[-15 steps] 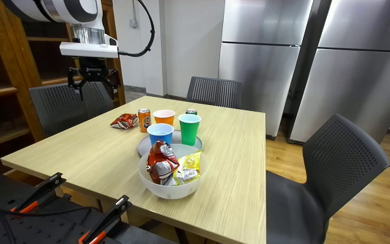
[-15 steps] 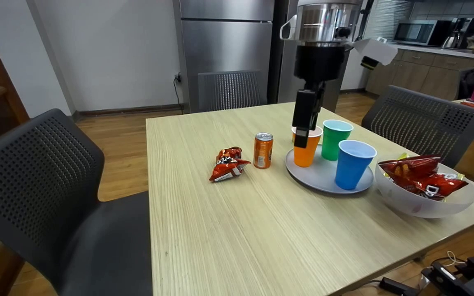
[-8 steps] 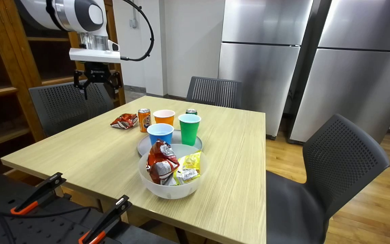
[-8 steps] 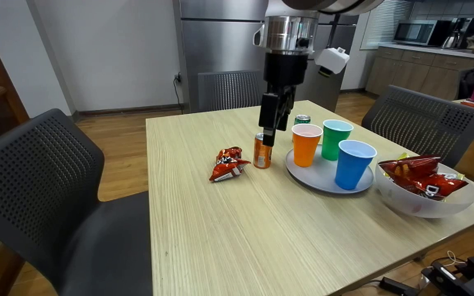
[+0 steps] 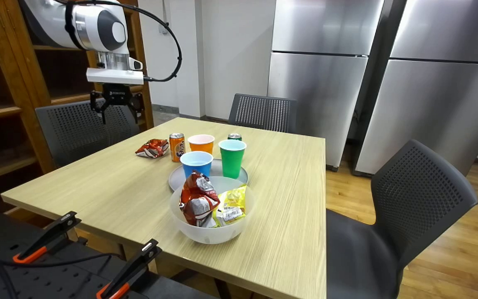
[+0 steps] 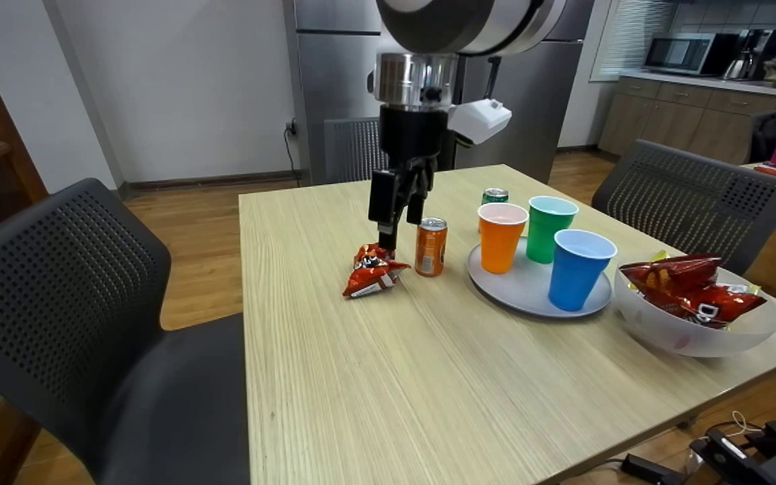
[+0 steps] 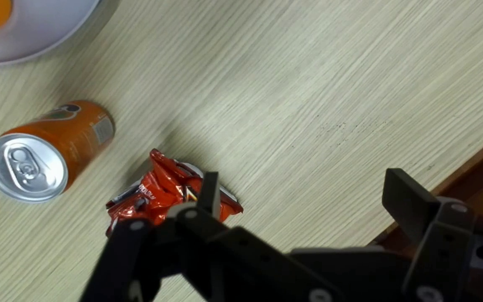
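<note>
My gripper hangs above the table with its jaws wide apart and nothing between them. In an exterior view the gripper overlaps the top of a crumpled red snack bag; from another angle the gripper stands apart from the red bag, higher and to its left. In the wrist view one of the fingers covers part of the red bag, while the opposite finger lies over the table's edge. An orange soda can stands upright beside the bag.
A grey plate bears an orange cup, a green cup and a blue cup. Beside it stands a frosted bowl holding red and yellow bags. A green can is behind the cups. Chairs surround the table.
From in front of the orange cup, the gripper has travelled past the orange can to the red bag in an exterior view, sinking somewhat. Its jaws stayed apart, and the tabletop objects kept their places.
</note>
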`<state>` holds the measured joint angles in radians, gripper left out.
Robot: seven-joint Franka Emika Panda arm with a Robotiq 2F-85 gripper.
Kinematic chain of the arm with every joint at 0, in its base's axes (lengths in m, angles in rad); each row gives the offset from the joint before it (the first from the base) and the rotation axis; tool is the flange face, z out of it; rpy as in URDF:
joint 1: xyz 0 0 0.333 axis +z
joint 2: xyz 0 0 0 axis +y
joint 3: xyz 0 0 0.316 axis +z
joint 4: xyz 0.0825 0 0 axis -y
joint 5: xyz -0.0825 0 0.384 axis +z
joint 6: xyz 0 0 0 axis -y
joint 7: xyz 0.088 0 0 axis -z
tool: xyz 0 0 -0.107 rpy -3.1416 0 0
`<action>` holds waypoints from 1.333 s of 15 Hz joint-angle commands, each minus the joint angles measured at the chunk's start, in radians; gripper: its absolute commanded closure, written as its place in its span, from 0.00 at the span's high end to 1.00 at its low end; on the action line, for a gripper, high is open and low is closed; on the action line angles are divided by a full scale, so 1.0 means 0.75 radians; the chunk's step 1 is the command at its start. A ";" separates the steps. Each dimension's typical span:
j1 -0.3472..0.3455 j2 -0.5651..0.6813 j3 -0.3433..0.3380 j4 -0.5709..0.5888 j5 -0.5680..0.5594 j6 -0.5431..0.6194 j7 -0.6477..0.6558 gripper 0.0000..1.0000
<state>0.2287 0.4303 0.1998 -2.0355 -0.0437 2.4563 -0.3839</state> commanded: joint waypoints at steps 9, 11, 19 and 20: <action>-0.002 0.215 0.021 0.222 -0.055 -0.005 0.070 1.00; -0.002 0.222 0.021 0.231 -0.055 -0.005 0.070 1.00; -0.005 0.255 0.020 0.261 -0.045 0.012 0.079 1.00; -0.010 0.267 0.023 0.270 -0.038 0.015 0.076 1.00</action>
<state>0.2383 0.6017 0.1997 -1.8631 -0.0708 2.4578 -0.3410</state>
